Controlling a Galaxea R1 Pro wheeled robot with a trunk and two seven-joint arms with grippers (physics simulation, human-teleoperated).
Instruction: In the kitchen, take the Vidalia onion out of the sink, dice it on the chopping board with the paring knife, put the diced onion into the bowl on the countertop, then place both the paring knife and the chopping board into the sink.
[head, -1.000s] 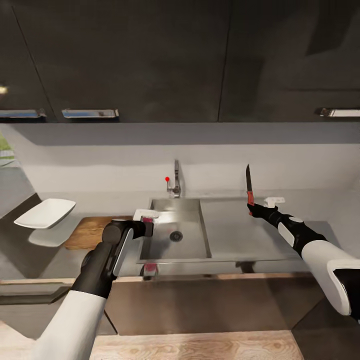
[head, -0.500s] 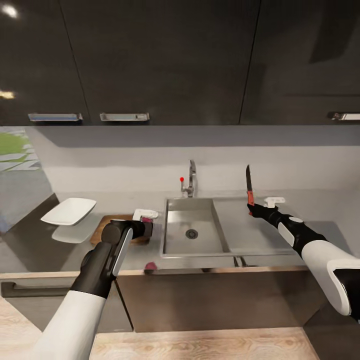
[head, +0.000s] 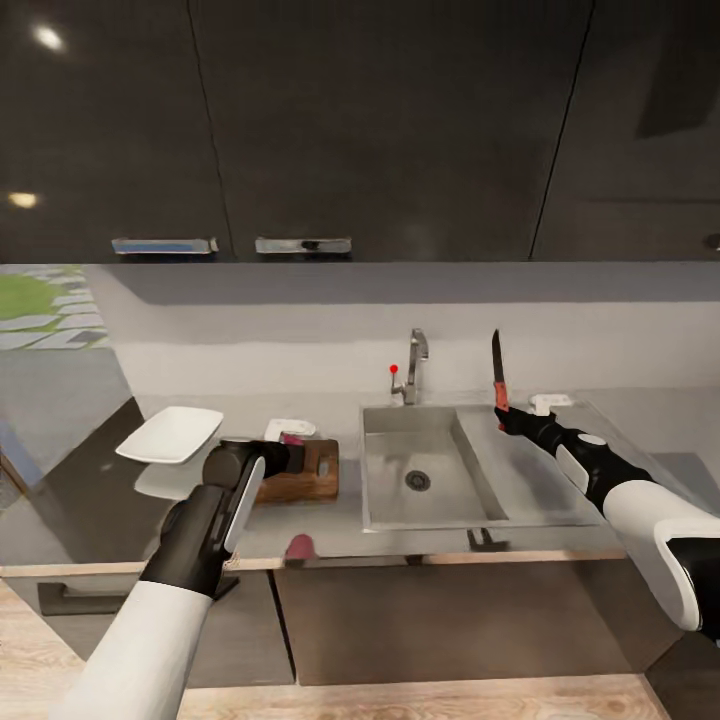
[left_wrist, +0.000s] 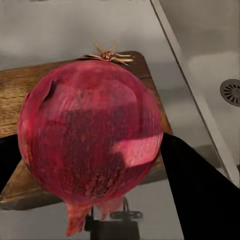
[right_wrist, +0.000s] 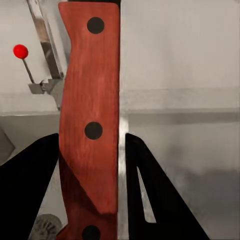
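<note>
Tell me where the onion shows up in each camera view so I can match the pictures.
Head view: the Vidalia onion is a small pink spot in the left gripper, above the chopping board.
Left wrist view: the onion is huge and central, between the fingers.
Right wrist view: not there.
Shared landmark: the chopping board.

Left arm reaching forward, left gripper (head: 290, 447) gripping the Vidalia onion (left_wrist: 90, 132), right arm extending forward, right gripper (head: 505, 413) clamping the paring knife (head: 497, 374) blade-up
</note>
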